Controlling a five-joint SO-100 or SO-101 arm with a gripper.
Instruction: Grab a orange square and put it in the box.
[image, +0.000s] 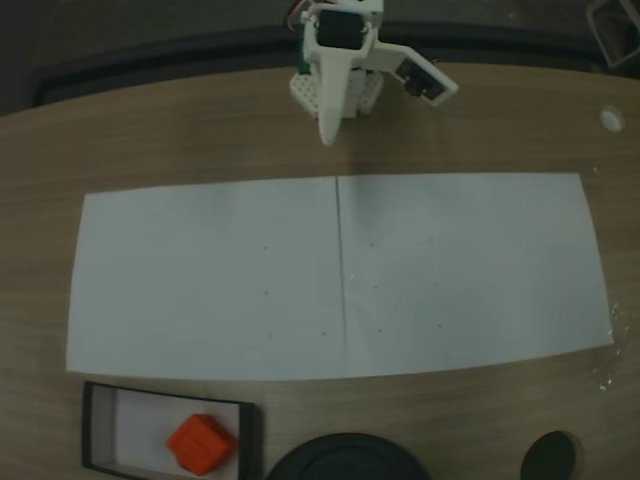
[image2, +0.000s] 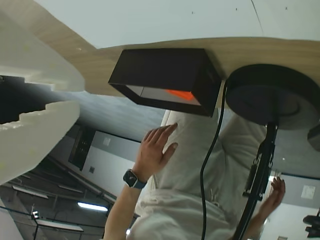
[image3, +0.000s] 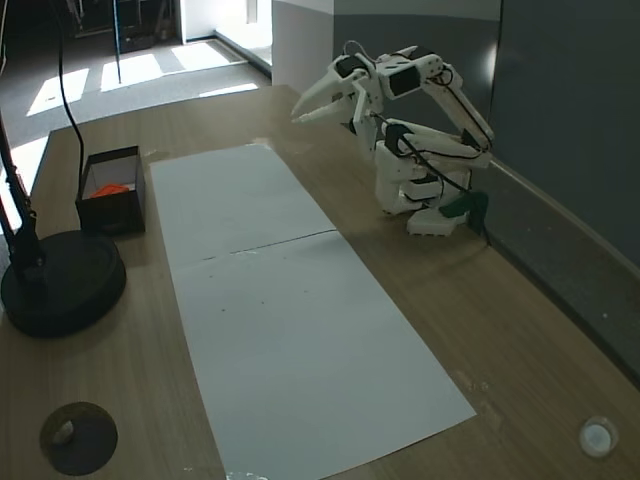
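The orange square (image: 200, 443) lies inside the box (image: 88, 428), a shallow black-walled tray at the near left edge of the table in a fixed view. In the wrist view the box (image2: 165, 70) appears upside down, with the orange square (image2: 182, 95) peeking over its rim. In a fixed view the box (image3: 120, 215) stands at the far left with the orange square (image3: 108, 189) in it. My gripper (image: 328, 138) is folded back at the arm's base, far from the box, jaws together and holding nothing. The gripper (image3: 298, 119) points out over the table, and the gripper (image2: 79, 96) sits at the left edge of the wrist view.
White paper sheets (image: 340, 270) cover the middle of the wooden table. A round black stand base (image: 345, 458) sits right beside the box, with a small black disc (image: 550, 455) further along. A white cap (image: 611, 118) lies near the far corner. A person's hand (image2: 157, 150) is beyond the table edge.
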